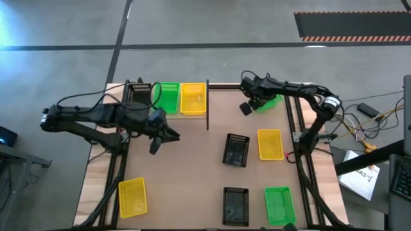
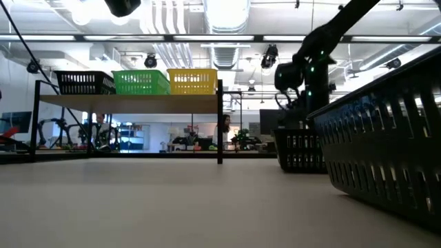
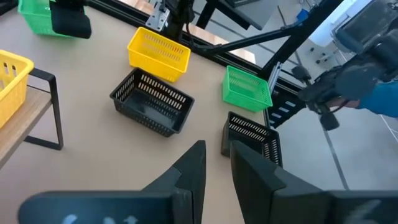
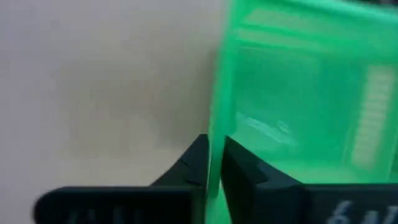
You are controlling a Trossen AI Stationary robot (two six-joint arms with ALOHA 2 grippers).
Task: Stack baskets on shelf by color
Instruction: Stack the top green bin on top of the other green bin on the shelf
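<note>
Your right hand (image 4: 214, 163) is pinched on the wall of a green basket (image 4: 292, 106), out past the shelf's (image 1: 168, 115) open end; on the shelf sit black (image 2: 84, 83), green (image 2: 141, 81) and yellow (image 2: 192, 81) baskets; your left hand (image 1: 166, 136) hangs just in front of the shelf, fingers nearly together, gripping nothing

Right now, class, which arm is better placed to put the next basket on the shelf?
The right: the right gripper is shut on a green basket wall. The left gripper holds nothing.
</note>
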